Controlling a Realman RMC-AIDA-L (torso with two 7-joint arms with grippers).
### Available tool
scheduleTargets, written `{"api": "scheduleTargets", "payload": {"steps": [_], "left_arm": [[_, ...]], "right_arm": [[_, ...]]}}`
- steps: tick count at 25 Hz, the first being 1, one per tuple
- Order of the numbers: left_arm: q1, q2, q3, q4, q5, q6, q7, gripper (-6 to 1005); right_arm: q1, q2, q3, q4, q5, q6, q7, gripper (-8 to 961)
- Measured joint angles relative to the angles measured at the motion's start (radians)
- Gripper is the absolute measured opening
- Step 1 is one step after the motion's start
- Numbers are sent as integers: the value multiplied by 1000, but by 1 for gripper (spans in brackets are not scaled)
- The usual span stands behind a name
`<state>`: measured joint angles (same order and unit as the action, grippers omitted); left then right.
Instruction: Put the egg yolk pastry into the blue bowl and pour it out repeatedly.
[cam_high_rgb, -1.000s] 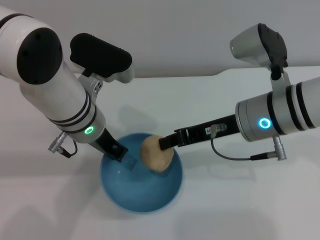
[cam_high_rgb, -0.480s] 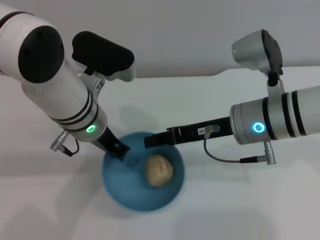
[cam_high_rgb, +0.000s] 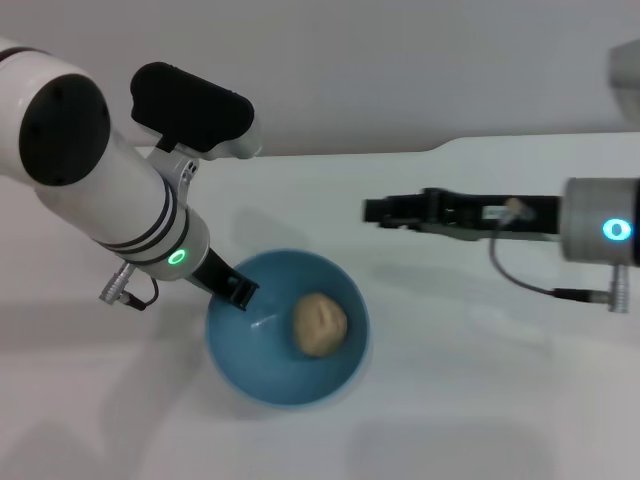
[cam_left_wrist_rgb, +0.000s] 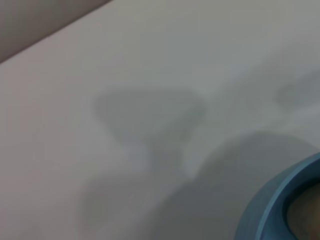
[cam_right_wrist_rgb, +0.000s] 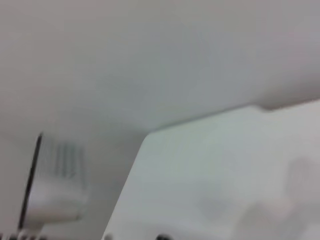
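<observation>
Gripping the blue bowl (cam_high_rgb: 285, 330) by its rim, your left gripper (cam_high_rgb: 238, 293) carried the egg yolk pastry (cam_high_rgb: 320, 324) inside; tipping fast risked a runaway roll. Right gripper (cam_high_rgb: 375, 211), apart, unreadable.

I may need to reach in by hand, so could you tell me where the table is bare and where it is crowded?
The white table is bare near the robot, below the right gripper, and along the far side behind the blue bowl. It is crowded at the bowl itself: the left gripper clamps its rim and the egg yolk pastry lies inside.
</observation>
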<state>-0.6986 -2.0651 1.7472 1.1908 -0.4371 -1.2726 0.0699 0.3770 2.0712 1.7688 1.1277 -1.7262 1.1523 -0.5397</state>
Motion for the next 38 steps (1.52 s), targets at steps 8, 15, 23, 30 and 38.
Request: {"api": "scheduleTargets", "payload": {"steps": [8, 15, 23, 30, 38], "left_arm": [[68, 1, -8, 3, -3, 168, 1, -1], [130, 5, -12, 3, -37, 289, 1, -1], [154, 5, -9, 7, -68, 374, 1, -2], [183, 5, -4, 20, -90, 463, 1, -2], [357, 5, 67, 143, -88, 785, 1, -1]], "right_arm": [[-97, 2, 27, 48, -149, -127, -8, 246], [-132, 4, 21, 36, -290, -272, -10, 246], [-163, 5, -124, 127, -549, -429, -53, 246], [-179, 4, -204, 123, -616, -571, -51, 247], [-203, 2, -201, 120, -622, -630, -54, 247]]}}
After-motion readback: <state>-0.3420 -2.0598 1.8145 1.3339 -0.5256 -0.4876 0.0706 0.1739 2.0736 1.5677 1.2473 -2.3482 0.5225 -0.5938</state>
